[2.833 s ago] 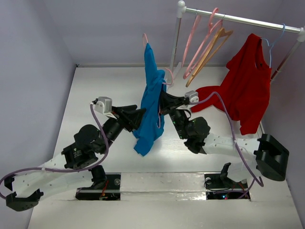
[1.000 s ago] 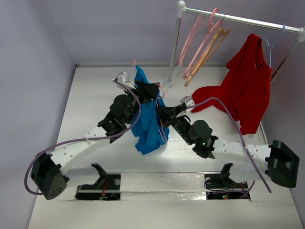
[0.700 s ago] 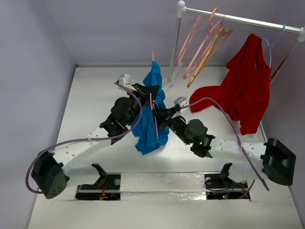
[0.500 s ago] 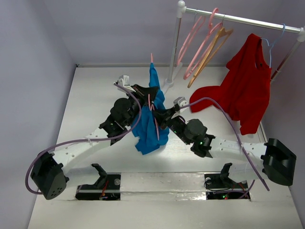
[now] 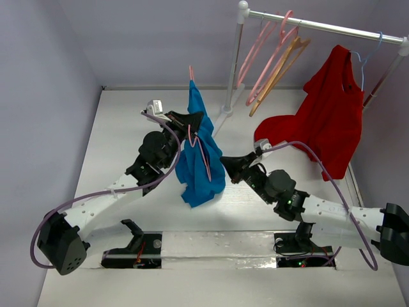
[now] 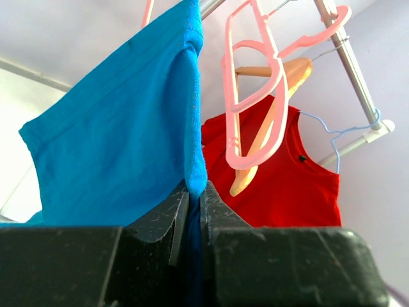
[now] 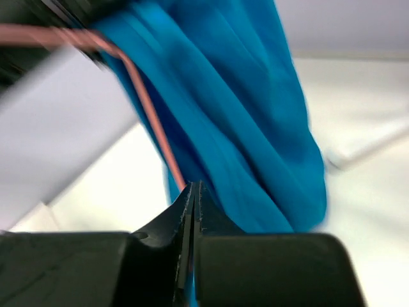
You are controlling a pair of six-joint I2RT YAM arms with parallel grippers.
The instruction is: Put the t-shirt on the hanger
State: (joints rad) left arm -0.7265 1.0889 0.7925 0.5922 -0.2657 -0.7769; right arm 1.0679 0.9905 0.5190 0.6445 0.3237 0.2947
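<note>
Blue t-shirt (image 7: 243, 115) behind pink hanger (image 7: 153, 121); pincer (image 7: 192, 189) closed.

Two garments: one blue t-shirt (image 5: 199, 157) and one red garment (image 5: 332, 115). Five hangers: one pink hanger (image 7: 146, 105) inside the t-shirt, two more pink hangers (image 6: 230, 96) on the far rail (image 5: 319, 24), one wooden hanger (image 6: 289, 71), one pale blue hanger (image 5: 362, 67). Two robot arms (image 5: 108, 192).

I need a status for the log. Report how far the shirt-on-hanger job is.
Done: the end of one hanger arm pokes out above the blue shirt. In hand: the left gripper pinches the shirt's edge. Left: one pink hanger arm shows outside the cloth; seat it.
</note>
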